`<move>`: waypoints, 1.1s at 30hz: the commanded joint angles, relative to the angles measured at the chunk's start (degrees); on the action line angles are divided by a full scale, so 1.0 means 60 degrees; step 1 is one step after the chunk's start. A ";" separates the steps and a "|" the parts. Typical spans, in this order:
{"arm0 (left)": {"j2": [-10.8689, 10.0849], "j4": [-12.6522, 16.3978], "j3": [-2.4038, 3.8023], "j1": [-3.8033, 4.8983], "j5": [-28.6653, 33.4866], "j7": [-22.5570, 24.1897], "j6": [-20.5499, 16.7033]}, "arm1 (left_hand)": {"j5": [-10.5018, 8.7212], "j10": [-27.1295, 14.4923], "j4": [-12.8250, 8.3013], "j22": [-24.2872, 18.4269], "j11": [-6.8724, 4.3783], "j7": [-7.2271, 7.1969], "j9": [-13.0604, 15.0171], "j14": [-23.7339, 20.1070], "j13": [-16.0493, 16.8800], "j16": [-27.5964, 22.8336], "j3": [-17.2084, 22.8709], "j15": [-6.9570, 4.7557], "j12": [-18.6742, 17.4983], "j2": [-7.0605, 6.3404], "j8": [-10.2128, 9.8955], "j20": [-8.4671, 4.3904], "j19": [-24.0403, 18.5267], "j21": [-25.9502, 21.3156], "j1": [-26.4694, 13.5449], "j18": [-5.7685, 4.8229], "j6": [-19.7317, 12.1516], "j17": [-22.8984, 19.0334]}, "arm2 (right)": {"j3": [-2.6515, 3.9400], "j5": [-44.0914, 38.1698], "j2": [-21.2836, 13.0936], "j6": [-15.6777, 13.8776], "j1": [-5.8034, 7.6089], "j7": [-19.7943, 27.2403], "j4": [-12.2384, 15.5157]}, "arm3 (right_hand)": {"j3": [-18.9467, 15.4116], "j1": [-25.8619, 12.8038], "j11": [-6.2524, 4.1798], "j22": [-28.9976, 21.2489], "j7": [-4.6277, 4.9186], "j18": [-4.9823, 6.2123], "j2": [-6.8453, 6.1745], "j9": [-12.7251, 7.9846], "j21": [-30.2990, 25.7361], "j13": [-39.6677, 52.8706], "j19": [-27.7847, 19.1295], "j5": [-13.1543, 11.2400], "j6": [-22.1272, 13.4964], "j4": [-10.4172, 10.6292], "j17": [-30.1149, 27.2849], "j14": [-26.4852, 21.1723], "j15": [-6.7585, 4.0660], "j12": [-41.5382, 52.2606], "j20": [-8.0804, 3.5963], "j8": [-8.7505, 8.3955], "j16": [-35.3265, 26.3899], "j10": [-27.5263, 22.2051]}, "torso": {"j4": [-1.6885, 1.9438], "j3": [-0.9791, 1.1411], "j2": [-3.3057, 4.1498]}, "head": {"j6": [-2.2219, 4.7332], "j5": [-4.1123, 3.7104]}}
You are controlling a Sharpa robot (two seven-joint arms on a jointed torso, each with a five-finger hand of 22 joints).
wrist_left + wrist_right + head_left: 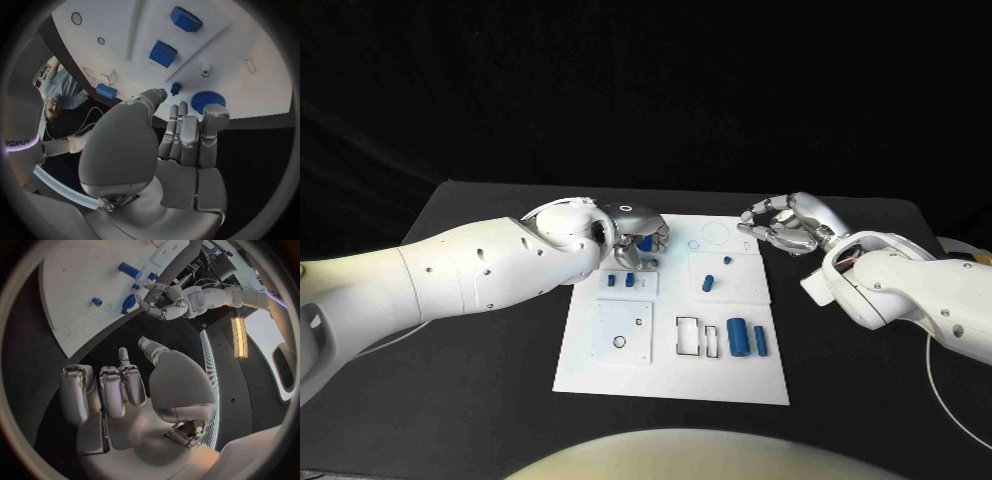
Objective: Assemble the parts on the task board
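Black surface carries the white task board (672,370); left hand (635,238) reaches for a blue part (648,243) at its far corner. Right hand (788,223) hovers beside the board, fingers curled, grasping nothing; more blue parts (736,338) lie nearer.

Two glossy white arms with small dark screw holes end in silver hands with jointed metal fingers (764,222).

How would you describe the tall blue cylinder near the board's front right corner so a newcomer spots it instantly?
Start at the white task board in the middle of the black table, then go to its front right corner, nearest the robot. The blue cylinder lies there, rightmost in a short row; it is slimmer than the blue cylinder beside it.
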 commanded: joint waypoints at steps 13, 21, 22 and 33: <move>0.0378 -0.0432 -0.0002 -0.0081 -0.0080 -0.0014 0.0313 | -0.0037 0.0491 -0.0077 0.0411 -0.0017 -0.0007 -0.0101 0.0224 -0.0270 0.0207 0.0440 -0.0032 -0.0330 0.0178 -0.0186 0.0000 0.0184 0.0356 0.0368 -0.0220 0.0410 0.0091 | 0.0002 -0.0052 0.0022 0.0013 -0.0005 0.0071 0.0053 | 0.0031 0.0097 -0.0096 0.1938 -0.0002 0.0163 -0.0010 0.0016 -0.0032 0.1562 0.0590 0.0039 -0.0081 0.0050 0.2506 0.1029 -0.0064 -0.0044 -0.0087 0.0049 0.0037 0.0276 | 0.0011 0.0001 -0.0005 | -0.0023 -0.0023; 0.0480 -0.0590 -0.0008 -0.0157 -0.0069 -0.0046 0.0503 | -0.0054 0.0663 -0.0135 0.0538 -0.0045 -0.0018 -0.0112 0.0267 -0.0311 0.0255 0.0541 -0.0055 -0.0369 0.0232 -0.0211 -0.0021 0.0231 0.0458 0.0435 -0.0238 0.0521 0.0125 | 0.0002 -0.0053 0.0011 0.0018 -0.0005 0.0065 0.0066 | 0.0033 0.0111 -0.0096 0.1954 -0.0002 0.0157 -0.0005 0.0017 -0.0010 0.1585 0.0602 0.0045 -0.0080 0.0052 0.2511 0.1030 -0.0065 -0.0018 -0.0087 0.0057 0.0040 0.0294 | 0.0007 -0.0001 -0.0007 | -0.0049 -0.0048; 0.0491 -0.0611 -0.0009 -0.0166 -0.0068 -0.0060 0.0546 | -0.0055 0.0671 -0.0139 0.0545 -0.0047 -0.0019 -0.0113 0.0269 -0.0312 0.0258 0.0546 -0.0057 -0.0370 0.0236 -0.0213 -0.0023 0.0234 0.0463 0.0440 -0.0239 0.0525 0.0128 | 0.0002 -0.0053 0.0008 0.0019 -0.0005 0.0063 0.0067 | 0.0033 0.0111 -0.0096 0.1954 -0.0002 0.0157 -0.0005 0.0017 -0.0010 0.1585 0.0602 0.0045 -0.0080 0.0052 0.2511 0.1030 -0.0065 -0.0018 -0.0087 0.0057 0.0040 0.0294 | 0.0008 -0.0001 -0.0007 | -0.0059 -0.0049; 0.0472 -0.0655 -0.0014 -0.0186 -0.0067 -0.0184 0.0725 | -0.0064 0.0711 -0.0156 0.0657 -0.0047 -0.0011 -0.0117 0.0301 -0.0318 0.0294 0.0560 -0.0061 -0.0375 0.0239 -0.0224 -0.0027 0.0287 0.0541 0.0447 -0.0262 0.0544 0.0186 | 0.0002 -0.0054 0.0002 0.0019 -0.0005 0.0061 0.0065 | 0.0033 0.0111 -0.0096 0.1954 -0.0002 0.0157 -0.0005 0.0017 -0.0010 0.1585 0.0602 0.0045 -0.0080 0.0052 0.2511 0.1030 -0.0065 -0.0018 -0.0087 0.0057 0.0040 0.0294 | 0.0029 0.0003 -0.0010 | -0.0094 -0.0074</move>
